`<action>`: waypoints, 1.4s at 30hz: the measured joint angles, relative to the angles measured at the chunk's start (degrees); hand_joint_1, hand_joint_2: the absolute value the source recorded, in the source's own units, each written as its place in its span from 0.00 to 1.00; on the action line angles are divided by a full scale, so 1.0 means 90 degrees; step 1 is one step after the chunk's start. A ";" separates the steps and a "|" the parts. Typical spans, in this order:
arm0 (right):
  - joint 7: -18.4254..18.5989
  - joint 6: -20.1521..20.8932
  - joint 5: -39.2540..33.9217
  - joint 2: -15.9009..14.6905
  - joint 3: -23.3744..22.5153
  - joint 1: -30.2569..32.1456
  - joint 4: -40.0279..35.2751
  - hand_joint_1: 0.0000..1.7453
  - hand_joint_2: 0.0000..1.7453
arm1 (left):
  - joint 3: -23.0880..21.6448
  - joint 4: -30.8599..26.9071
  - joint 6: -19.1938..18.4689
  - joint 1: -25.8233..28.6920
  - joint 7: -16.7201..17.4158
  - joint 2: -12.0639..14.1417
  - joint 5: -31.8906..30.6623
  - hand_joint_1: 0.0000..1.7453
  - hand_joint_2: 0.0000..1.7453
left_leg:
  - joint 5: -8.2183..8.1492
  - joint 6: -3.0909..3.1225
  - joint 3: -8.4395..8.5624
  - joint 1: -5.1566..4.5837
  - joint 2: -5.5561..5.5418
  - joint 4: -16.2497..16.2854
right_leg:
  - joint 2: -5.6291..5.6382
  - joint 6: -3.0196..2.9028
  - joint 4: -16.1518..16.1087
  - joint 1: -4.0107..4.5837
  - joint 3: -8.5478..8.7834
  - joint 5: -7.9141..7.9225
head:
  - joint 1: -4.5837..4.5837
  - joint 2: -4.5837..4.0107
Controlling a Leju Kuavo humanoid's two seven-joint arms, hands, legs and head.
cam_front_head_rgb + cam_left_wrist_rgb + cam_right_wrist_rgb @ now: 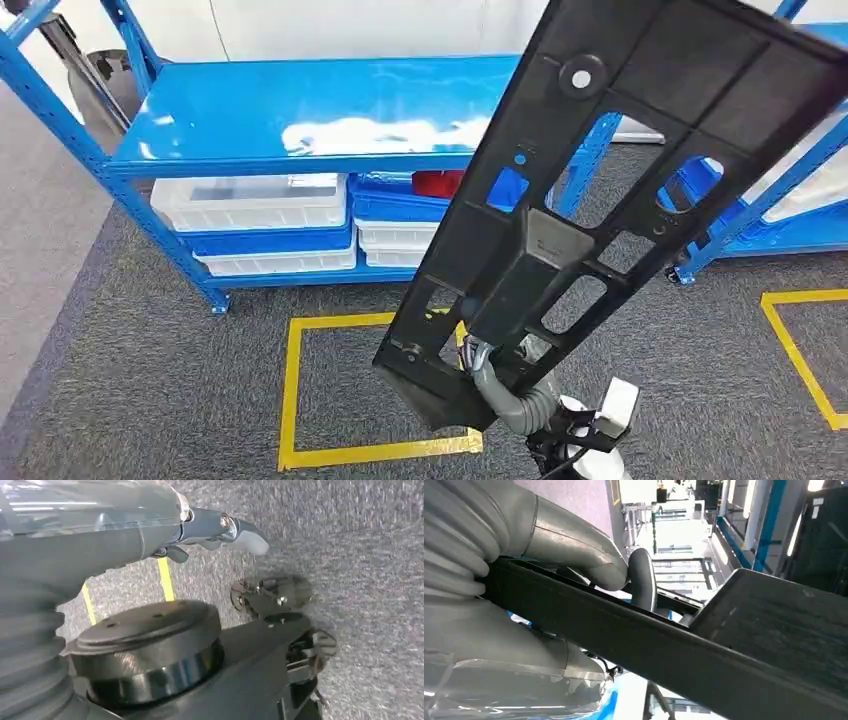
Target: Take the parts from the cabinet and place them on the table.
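In the head view a long black plastic part (600,170) with several cut-outs rises slantwise across the picture, in front of the blue cabinet (320,110). My right hand (500,385) grips it from underneath, near its lower end. In the right wrist view the thumb (574,545) and a dark finger (643,577) clamp the edge of the black part (649,650). My left hand (215,530) hangs over the grey carpet with the thumb stretched out and nothing in it.
White and blue bins (255,205) are stacked under the cabinet's shelf, and one holds a red item (435,183). A second blue rack (790,200) stands at the right. Yellow tape squares (290,400) mark the grey carpet.
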 joint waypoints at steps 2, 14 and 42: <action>-0.0007 -0.0005 0.0051 0.0000 -0.0002 -0.0002 0.0000 1.00 1.00 | 0.0000 0.0000 0.0000 0.0028 0.0000 -0.0002 0.0000 0.00 1.00 | 0.0055 0.0098 -0.0020 0.0020 0.0004 -0.0034 | 0.0002 0.0072 0.0015 -0.0002 -0.0023 0.0014 | 0.0000 0.0000; 0.0024 -0.0168 0.0148 -0.0002 -0.0039 -0.0038 0.0097 1.00 1.00 | -0.0002 0.0000 0.0000 0.0013 0.0000 -0.0051 -0.0012 0.00 1.00 | 0.0149 0.0219 -0.0176 -0.0030 -0.0304 0.0033 | 0.0526 -0.0026 0.0161 -0.0028 0.0133 -0.0173 | 0.0000 0.0000; -0.0012 -0.0189 0.0228 -0.0007 -0.0053 -0.0116 0.0177 1.00 1.00 | 0.0000 0.0000 0.0019 0.0029 0.0007 -0.0068 0.0002 0.00 1.00 | 0.0332 0.0261 -0.0415 -0.0030 -0.0363 0.0119 | 0.0004 0.0137 0.1454 -0.0069 -0.0362 -0.0724 | 0.0000 0.0000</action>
